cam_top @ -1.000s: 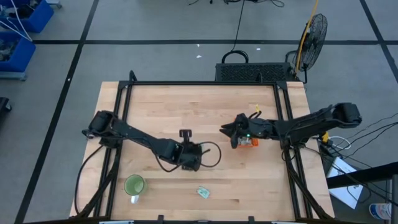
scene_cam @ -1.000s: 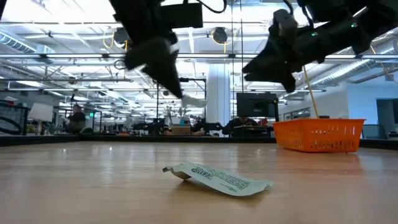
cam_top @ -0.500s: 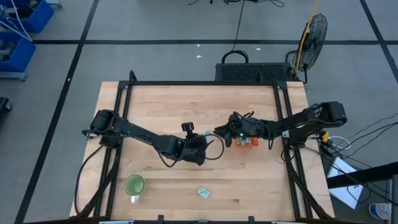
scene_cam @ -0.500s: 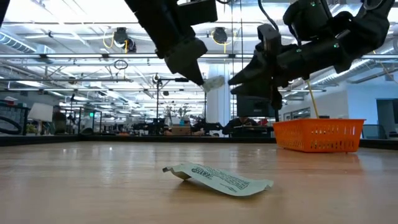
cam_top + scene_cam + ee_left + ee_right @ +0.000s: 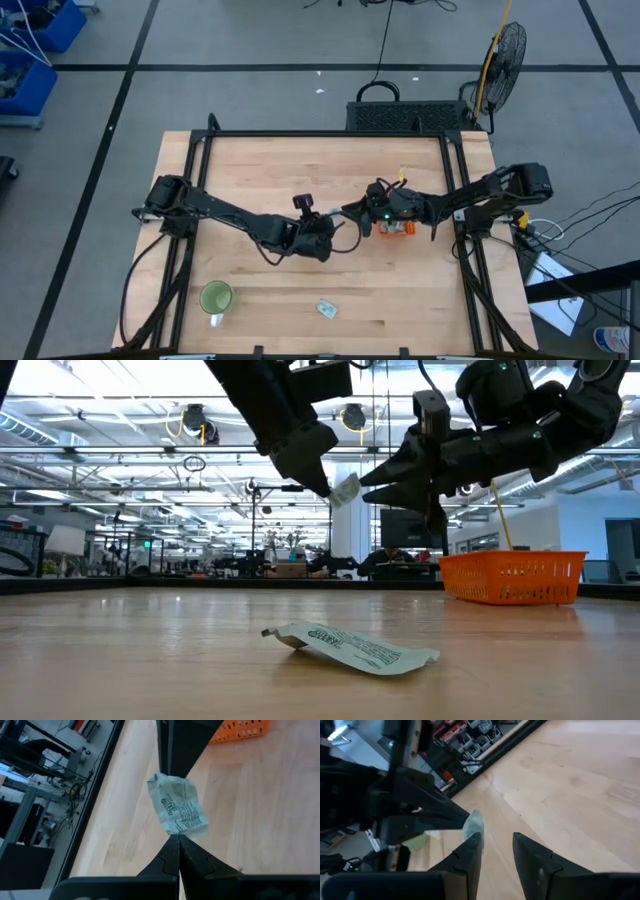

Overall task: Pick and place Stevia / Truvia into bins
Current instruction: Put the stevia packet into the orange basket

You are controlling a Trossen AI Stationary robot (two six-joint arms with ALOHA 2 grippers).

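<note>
My left gripper [image 5: 336, 231] [image 5: 326, 484] is in the air near the table's middle, shut on a pale green-and-white sachet [image 5: 177, 807] [image 5: 345, 490]. My right gripper [image 5: 348, 212] [image 5: 495, 836] is open and points at it from the right. Its fingertips [image 5: 366, 484] are right at the sachet's free end, which shows beside one finger [image 5: 473, 824]; I cannot tell whether they touch. A second sachet [image 5: 326, 309] [image 5: 350, 645] lies flat near the table's near edge. The orange tray [image 5: 398, 228] [image 5: 512, 577] sits on the table under the right arm. My left gripper pinches the sachet by one short edge [image 5: 176, 833] between its two shut fingertips. The sachet is lifted clear of the table and sticks out beyond the fingers toward the right gripper, slightly crumpled.
A round green cup [image 5: 216, 298] stands near the table's near left corner. Black frame rails [image 5: 200, 180] run along the table's left, right and far sides. Bare wood lies between the arms and the near edge.
My left gripper has carried the sachet up and toward the table's right, toward the right gripper. My right gripper has moved only slightly left, and the two now stand tip to tip.
</note>
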